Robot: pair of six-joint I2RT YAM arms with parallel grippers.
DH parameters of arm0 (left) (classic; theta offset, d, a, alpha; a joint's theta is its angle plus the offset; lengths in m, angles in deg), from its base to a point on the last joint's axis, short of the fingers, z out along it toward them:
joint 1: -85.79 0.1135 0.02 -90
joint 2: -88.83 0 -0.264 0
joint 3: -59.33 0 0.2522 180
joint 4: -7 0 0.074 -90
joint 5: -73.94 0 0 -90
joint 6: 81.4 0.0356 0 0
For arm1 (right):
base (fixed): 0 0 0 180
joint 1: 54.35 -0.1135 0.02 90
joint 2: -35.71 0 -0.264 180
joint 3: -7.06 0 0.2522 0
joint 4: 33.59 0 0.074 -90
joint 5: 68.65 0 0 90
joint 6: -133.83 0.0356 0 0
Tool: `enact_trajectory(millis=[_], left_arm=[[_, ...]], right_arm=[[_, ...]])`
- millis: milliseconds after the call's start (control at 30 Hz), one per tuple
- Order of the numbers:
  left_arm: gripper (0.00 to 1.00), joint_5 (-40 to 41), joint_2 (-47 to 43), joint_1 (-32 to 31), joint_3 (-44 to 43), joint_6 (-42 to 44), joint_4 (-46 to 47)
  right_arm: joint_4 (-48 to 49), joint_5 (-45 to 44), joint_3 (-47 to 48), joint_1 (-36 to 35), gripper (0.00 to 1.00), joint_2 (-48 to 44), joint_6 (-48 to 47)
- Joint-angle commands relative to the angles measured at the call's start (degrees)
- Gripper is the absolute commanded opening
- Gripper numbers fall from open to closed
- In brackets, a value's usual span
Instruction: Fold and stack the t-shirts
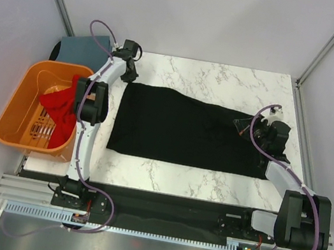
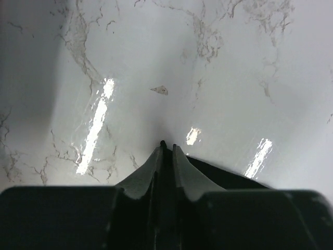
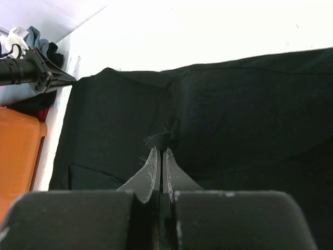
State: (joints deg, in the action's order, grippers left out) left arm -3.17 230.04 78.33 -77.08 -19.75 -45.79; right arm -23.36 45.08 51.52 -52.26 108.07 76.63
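Between the two tools, spread flat and long across the white marble counter [image 1: 213, 81]: a black t-shirt [image 1: 179, 130].

At the shirt's right end, right tool [image 3: 160, 151], fingers pressed together and clamped on a small bunched tuck of the black fabric. Ahead of that tool, the rest of the dark cloth stretching away toward the left arm.

At the shirt's far left corner, left tool [image 2: 167, 147], fingers together, tips over bare marble. Just behind those tips and to their right, an edge of black cloth. Cannot tell whether any fabric is caught between them.

Left of the left tool, beside the counter: an orange basket [image 1: 12, 114], with a red garment [image 1: 60, 106] lying inside on the side nearest that arm. Just beside the left tool, beyond the basket: a folded grey-blue cloth [image 1: 83, 52].
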Motion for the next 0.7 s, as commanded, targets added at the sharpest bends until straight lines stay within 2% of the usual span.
enact_trajectory(millis=[0, 33, 67, 367, 667], left_arm=[[0.17, -1.81, 1.62, -0.09, 0.30, -1.17, -1.84], [0.13, -1.90, 1.44, -0.09, 0.48, -1.08, -1.84], [0.02, -1.90, 1.27, -0.09, 0.66, -1.08, -1.84], [0.02, -1.28, -5.57, -0.09, 3.47, 0.14, -2.02], [0.02, -1.02, -15.51, -0.18, 14.53, 1.11, -0.62]], right_arm=[[3.00, 1.06, -0.81, -0.07, 0.00, -1.17, -0.36], [3.08, 0.89, -0.90, -0.07, 0.00, -1.34, -0.45], [3.00, 0.54, -0.90, -0.07, 0.00, -1.52, -0.54], [-5.87, -1.05, 6.30, 3.01, 0.00, -4.41, -3.26], [-15.46, -2.10, 9.91, 6.17, 0.00, -10.13, -4.76]])
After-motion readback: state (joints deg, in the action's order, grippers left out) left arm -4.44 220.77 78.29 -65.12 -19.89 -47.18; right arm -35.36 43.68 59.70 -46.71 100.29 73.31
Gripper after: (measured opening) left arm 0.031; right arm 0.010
